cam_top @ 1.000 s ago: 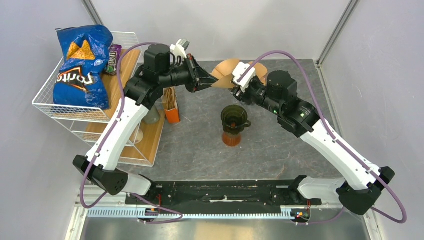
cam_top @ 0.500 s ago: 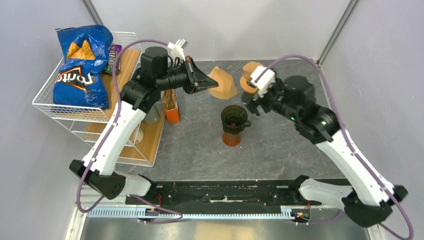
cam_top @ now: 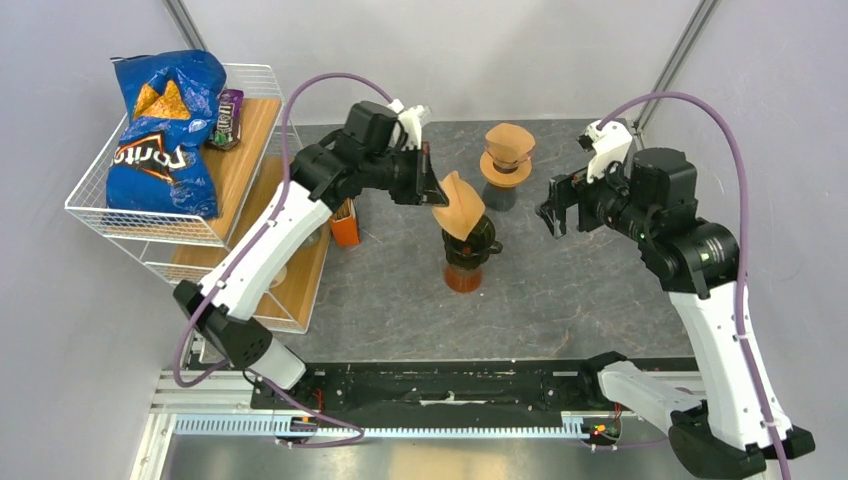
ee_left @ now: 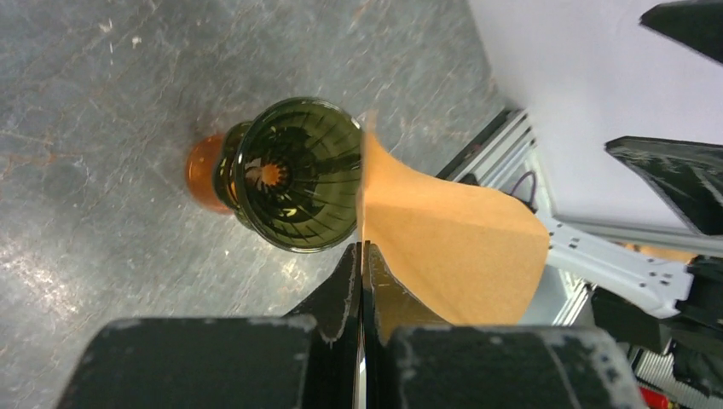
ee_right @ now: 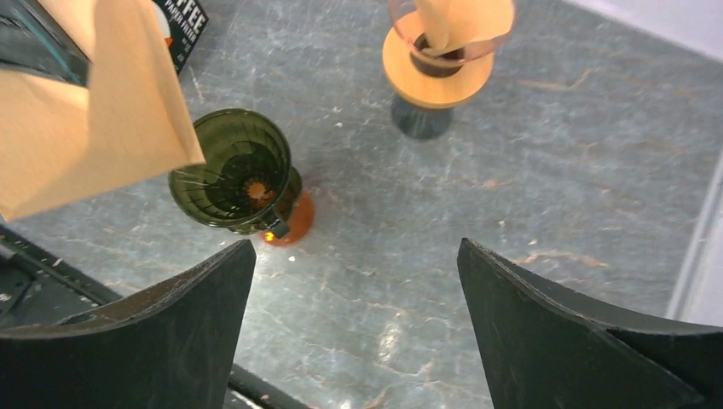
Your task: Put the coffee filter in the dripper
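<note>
A brown paper coffee filter is pinched flat in my left gripper, which is shut on its edge. The filter hangs just above the dark green dripper, which stands on an orange base at the table's middle. In the left wrist view the filter fans out right of the dripper's ribbed cone, its tip at the rim. My right gripper is open and empty, off to the right of the dripper. The right wrist view shows the filter over the dripper.
A holder with more brown filters stands behind the dripper, also in the right wrist view. An orange box sits left of the dripper. A wire basket with a blue chip bag is at far left.
My left gripper carried the filter almost straight down, to just above the dripper. My right gripper let go of the filter and drew back to the right, open.
</note>
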Robot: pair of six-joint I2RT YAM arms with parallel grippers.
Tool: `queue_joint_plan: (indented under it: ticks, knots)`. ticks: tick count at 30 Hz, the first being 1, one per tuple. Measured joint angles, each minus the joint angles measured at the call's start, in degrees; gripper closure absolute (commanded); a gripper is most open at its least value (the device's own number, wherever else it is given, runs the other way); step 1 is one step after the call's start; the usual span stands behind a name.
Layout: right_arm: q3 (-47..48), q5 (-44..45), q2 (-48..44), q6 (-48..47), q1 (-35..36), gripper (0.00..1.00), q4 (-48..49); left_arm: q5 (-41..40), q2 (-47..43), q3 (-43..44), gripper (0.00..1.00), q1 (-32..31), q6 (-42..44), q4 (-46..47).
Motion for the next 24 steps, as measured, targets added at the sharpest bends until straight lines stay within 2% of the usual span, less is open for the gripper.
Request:
queue_joint_plan:
  ticks: [8, 19, 22, 24]
  knots:
    - [0.3, -4.3, 4.1, 4.7, -0.6, 0.03, -1.9, -5.0, 5.8, 1.4, 0.98, -3.2, 3.3, -4.8]
    - [0.5, -9.0, 10.4, 7.1, -0.6, 0.03, -1.8, -8.9, 10.0, 2.5, 0.97, -4.6, 5.3, -5.9]
    - [0.5, -9.9, 12.3, 7.5, -0.6, 0.03, -1.8, -9.2, 11.5, 2.5, 0.95, -4.6, 5.3, -6.0]
    - [0.5, -10.5, 12.9, 7.6, -0.6, 0.03, -1.8, -9.1, 12.1, 2.5, 0.89, -4.6, 5.3, -6.1]
